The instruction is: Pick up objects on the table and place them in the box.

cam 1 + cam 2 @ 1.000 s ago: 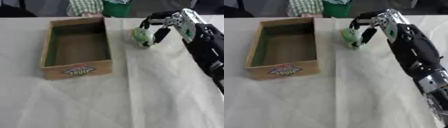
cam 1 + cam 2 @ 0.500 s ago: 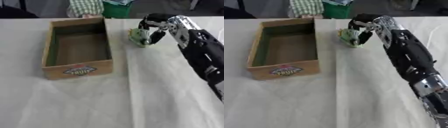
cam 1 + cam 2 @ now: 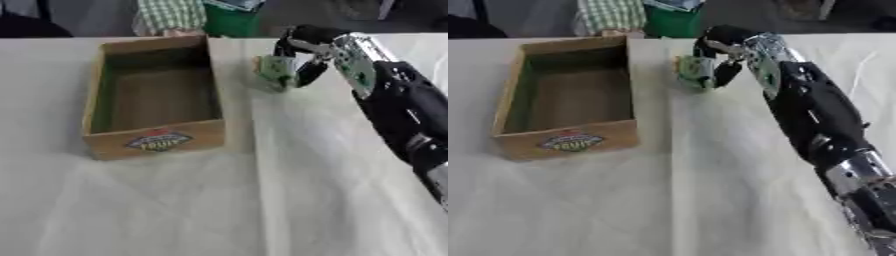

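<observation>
The right hand (image 3: 308, 52) reaches in from the right side on a long black arm and has its dark fingers curled round a small pale green object (image 3: 275, 70), gripping it from above and from the far side. The object seems to be a soft packet or a small toy with some white on it; what it is cannot be made out. It sits just to the right of the box (image 3: 154, 141), near the box's far right corner, and is apart from the box wall. Whether it rests on the cloth or is lifted a little off it is hard to tell.

The box is a shallow cardboard tray with a dark greenish inside and a diamond-shaped red and yellow label on its near wall. It stands on the left half of the table (image 3: 175, 210), which is covered with a white cloth that shows a fold line running toward the camera just right of the box. Nothing lies inside the box.

At the far edge of the table stand a green container (image 3: 672, 21) and a piece of checked cloth (image 3: 611, 14).
</observation>
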`<state>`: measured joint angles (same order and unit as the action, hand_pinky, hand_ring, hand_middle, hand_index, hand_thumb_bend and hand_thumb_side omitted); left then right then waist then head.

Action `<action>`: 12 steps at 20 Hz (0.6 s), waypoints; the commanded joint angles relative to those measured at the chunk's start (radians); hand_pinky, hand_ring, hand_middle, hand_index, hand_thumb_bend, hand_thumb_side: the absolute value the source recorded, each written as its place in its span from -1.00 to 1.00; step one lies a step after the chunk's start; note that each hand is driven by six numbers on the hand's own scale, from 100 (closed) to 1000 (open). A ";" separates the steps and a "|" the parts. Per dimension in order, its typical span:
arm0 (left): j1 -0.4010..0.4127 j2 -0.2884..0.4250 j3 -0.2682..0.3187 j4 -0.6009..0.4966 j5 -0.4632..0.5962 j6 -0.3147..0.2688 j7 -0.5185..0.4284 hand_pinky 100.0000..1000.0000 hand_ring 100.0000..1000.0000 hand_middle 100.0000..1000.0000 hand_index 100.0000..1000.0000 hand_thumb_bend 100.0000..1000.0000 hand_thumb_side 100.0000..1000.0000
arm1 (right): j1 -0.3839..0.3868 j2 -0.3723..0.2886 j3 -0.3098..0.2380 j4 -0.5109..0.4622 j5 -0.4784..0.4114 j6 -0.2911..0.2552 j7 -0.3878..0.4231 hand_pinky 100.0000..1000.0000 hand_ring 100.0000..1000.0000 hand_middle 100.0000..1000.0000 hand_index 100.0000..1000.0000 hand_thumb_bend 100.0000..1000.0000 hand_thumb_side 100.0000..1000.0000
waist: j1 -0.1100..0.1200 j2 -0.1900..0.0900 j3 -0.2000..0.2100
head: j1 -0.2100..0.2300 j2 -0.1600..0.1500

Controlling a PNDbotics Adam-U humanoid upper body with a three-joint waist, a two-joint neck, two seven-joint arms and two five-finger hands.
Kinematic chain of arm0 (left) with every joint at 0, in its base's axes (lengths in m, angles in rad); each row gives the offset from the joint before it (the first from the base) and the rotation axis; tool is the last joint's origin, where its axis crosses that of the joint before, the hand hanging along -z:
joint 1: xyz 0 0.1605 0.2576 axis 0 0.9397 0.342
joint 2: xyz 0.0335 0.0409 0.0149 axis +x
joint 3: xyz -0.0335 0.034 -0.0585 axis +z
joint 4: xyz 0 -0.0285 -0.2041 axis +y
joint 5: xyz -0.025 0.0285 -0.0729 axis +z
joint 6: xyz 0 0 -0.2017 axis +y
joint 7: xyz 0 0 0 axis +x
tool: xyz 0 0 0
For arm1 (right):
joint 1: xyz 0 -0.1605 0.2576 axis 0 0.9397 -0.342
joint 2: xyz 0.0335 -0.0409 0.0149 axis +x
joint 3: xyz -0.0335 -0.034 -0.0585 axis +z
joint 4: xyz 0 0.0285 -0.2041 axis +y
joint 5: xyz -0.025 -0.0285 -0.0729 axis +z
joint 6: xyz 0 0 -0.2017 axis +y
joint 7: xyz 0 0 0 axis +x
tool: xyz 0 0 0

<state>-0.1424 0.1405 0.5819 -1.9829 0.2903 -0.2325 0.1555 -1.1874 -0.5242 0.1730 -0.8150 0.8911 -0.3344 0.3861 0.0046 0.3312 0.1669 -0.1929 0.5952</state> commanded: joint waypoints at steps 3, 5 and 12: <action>-0.009 0.030 0.003 -0.017 0.000 0.002 0.003 0.42 -0.01 -0.07 0.32 -1.00 0.05 | -0.054 -0.034 -0.016 -0.118 -0.173 0.072 0.005 0.54 0.05 -0.57 -0.06 -1.00 -0.84 | -0.002 -0.036 -0.003 | 0.000 0.011; -0.010 0.033 0.002 -0.017 0.000 0.002 0.004 0.42 -0.01 -0.07 0.32 -1.00 0.05 | -0.065 -0.033 -0.013 -0.146 -0.228 0.095 0.000 0.55 0.04 -0.58 -0.08 -1.00 -0.80 | -0.004 -0.041 -0.003 | -0.005 0.019; -0.013 0.043 -0.005 -0.017 0.001 0.003 0.006 0.42 -0.01 -0.07 0.32 -1.00 0.05 | -0.105 0.018 0.018 -0.193 -0.290 0.149 -0.030 0.55 0.01 -0.60 -0.10 -1.00 -0.65 | -0.008 -0.057 0.015 | -0.026 0.031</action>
<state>-0.1471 0.1508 0.5805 -1.9829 0.2903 -0.2295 0.1587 -1.2621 -0.5033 0.1903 -0.9801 0.6175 -0.1940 0.3625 -0.0059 0.2965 0.1814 -0.2139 0.6208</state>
